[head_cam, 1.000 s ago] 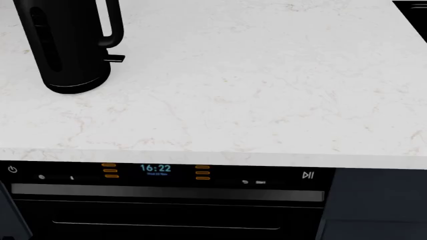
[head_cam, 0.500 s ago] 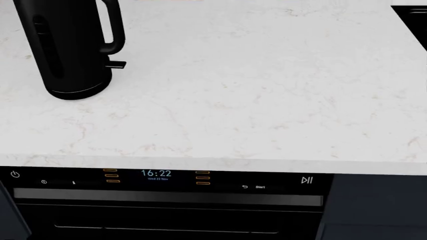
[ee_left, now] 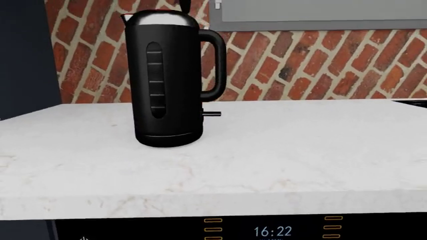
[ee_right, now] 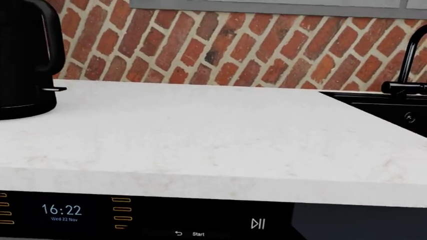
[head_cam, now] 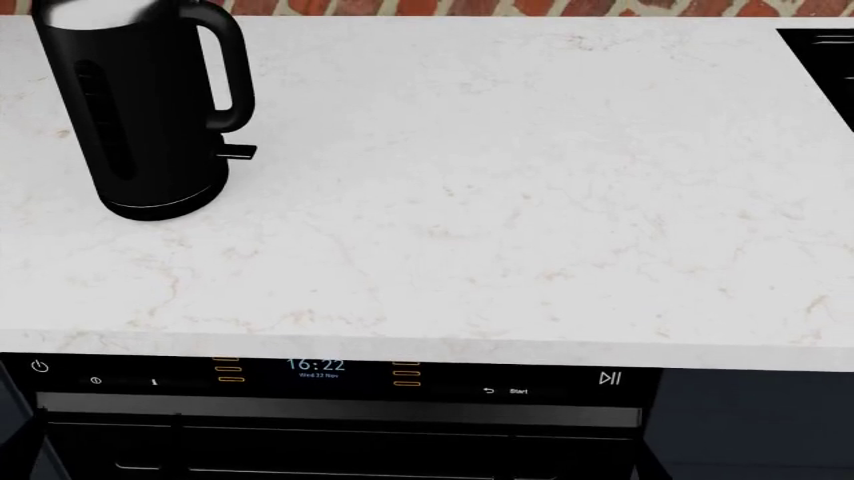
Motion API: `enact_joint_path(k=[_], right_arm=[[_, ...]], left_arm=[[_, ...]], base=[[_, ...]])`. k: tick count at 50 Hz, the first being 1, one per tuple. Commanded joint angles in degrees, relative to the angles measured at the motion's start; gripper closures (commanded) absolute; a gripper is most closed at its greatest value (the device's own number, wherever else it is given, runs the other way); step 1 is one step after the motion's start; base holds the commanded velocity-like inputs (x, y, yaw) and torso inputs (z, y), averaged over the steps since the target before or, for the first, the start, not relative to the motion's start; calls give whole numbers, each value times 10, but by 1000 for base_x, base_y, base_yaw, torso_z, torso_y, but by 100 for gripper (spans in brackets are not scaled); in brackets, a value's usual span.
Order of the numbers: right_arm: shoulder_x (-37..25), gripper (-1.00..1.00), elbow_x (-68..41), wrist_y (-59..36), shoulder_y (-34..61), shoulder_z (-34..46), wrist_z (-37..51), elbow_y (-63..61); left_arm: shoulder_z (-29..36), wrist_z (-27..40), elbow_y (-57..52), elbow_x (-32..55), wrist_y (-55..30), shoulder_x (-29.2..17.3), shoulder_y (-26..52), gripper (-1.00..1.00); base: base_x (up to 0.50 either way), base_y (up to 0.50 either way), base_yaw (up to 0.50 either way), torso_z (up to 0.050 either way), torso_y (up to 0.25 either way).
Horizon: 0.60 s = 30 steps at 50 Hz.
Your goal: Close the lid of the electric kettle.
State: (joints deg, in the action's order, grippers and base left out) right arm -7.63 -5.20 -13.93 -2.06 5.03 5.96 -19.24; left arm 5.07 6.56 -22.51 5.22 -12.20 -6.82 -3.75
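Observation:
The electric kettle [head_cam: 147, 120] is a tall glossy black jug standing at the far left of the white marble counter [head_cam: 534, 200]. Its loop handle [head_cam: 234, 75] and small switch tab [head_cam: 240, 152] face right. In the left wrist view the kettle [ee_left: 167, 80] shows its dark window strip and a pale silver band around its top. The lid [ee_left: 185, 5] shows only as a thin black sliver standing up at the handle side, cut by the frame edge. The kettle's edge also shows in the right wrist view [ee_right: 23, 55]. Dark gripper fingertips just show at the bottom of the head view.
A black oven control panel [head_cam: 320, 372] with a 16:22 clock runs under the counter's front edge. A dark sink [ee_right: 387, 107] with a black tap [ee_right: 407, 55] sits at the counter's far right. A red brick wall [ee_left: 320, 65] backs the counter.
The head view has shifted, so the kettle, counter and oven panel sit lower in the picture. The kettle's top and a strip of brick wall now show. The kettle itself has not moved.

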Motion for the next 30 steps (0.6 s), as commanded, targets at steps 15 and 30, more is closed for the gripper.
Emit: enact_joint_path(k=[15,30], right_arm=[[-59,-100,1,-196,43,7,8,-209],[-83,-100,-43,-370,129,-49,3,-340]], left_arm=[[11,13,-248,33,-223,-43,40,-100],[-2,54,-375,129,-462,-99,178,-100]], base=[[0,0,0,49,60],[0,0,0,17,17]])
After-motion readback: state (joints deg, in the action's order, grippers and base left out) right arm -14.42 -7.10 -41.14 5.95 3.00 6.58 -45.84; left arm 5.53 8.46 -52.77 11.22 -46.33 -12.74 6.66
